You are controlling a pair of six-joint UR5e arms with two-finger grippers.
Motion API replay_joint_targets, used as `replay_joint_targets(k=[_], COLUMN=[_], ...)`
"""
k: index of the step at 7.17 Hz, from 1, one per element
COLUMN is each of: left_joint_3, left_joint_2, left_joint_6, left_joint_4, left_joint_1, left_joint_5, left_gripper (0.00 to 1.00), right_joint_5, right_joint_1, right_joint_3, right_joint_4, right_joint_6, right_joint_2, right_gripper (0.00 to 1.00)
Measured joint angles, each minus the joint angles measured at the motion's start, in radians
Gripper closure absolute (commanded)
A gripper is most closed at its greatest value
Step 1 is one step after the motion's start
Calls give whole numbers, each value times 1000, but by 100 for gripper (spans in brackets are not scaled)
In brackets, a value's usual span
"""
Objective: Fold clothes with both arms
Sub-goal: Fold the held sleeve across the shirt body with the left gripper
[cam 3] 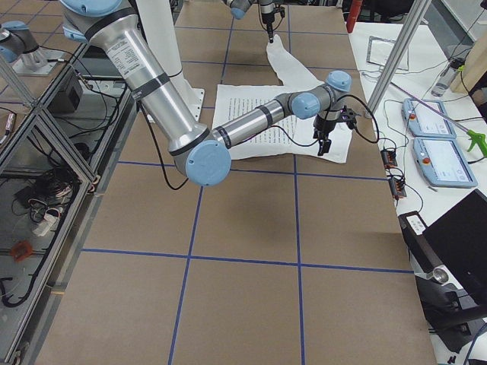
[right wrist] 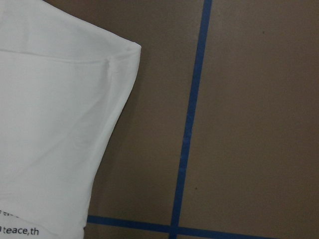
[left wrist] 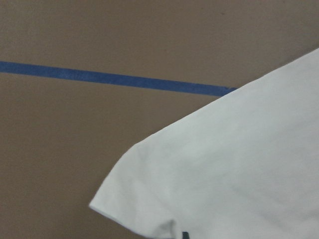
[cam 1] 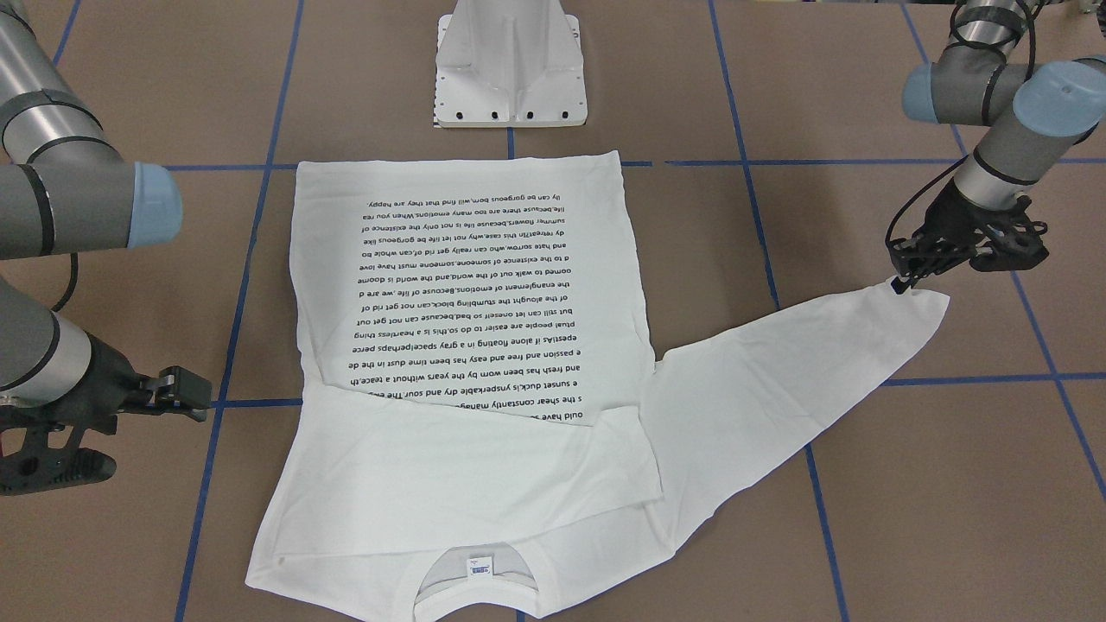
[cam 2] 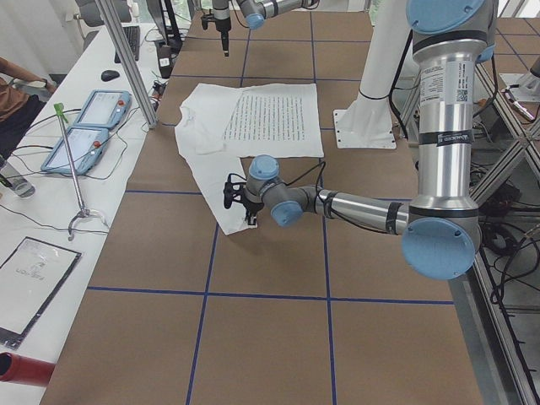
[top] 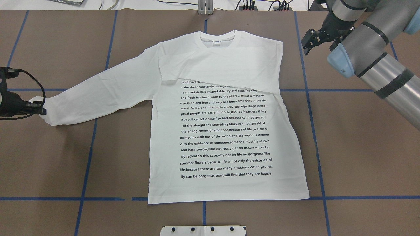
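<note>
The white long-sleeved shirt (top: 226,131) lies flat on the brown table, black text side up, with the neck label (top: 217,42) at the far side. One sleeve is folded across the chest (cam 1: 484,466). The other sleeve (top: 98,95) stretches out to the robot's left. My left gripper (cam 1: 900,278) is shut on that sleeve's cuff (left wrist: 224,174) a little above the table; it also shows in the overhead view (top: 41,109). My right gripper (top: 305,46) is open and empty, just beside the shirt's shoulder (right wrist: 50,124), and also shows in the front-facing view (cam 1: 203,399).
The white pedestal base (cam 1: 510,69) stands just behind the shirt's hem. Blue tape lines (top: 315,114) grid the table. A side bench with two tablets (cam 2: 84,126), cables and a person's arm (cam 2: 17,93) runs along the far edge.
</note>
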Motion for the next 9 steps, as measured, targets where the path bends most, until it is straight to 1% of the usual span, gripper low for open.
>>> replay_joint_targets(k=[1,2,3,4,5,6,7,8,9], left_joint_3=[-59,-104,-128,-136,-129,-96,-31,55,158], left_joint_2=[-76,-192,-321,-439,-528,-622,-732,-835,-927], left_joint_6=[1,1,0,-5,-40,-116,-204,-286,-370], left_joint_4=[124,272,414,523,573,586,577,542,476], left_joint_1=[-2,-2,-1,1,2,3,4,5,5], left_joint_5=[-9,-13,-15,-33,-69,-99,-113,-118,-121], left_gripper=[100,100,100,100,100,100,100,100,100], right_joint_5=[0,0,-1,0,5,13,15,15,14], right_joint_1=[11,22,35,51,68,78,82,83,84], right_joint_3=[19,34,50,71,88,97,101,102,102], right_joint_4=[1,3,5,11,37,77,102,113,117], right_joint_6=[-23,-55,-89,-126,-156,-173,-180,-180,-177], right_joint_2=[-44,-91,-137,-188,-240,-282,-305,-312,-311], right_gripper=[0,0,0,0,0,0,0,0,0])
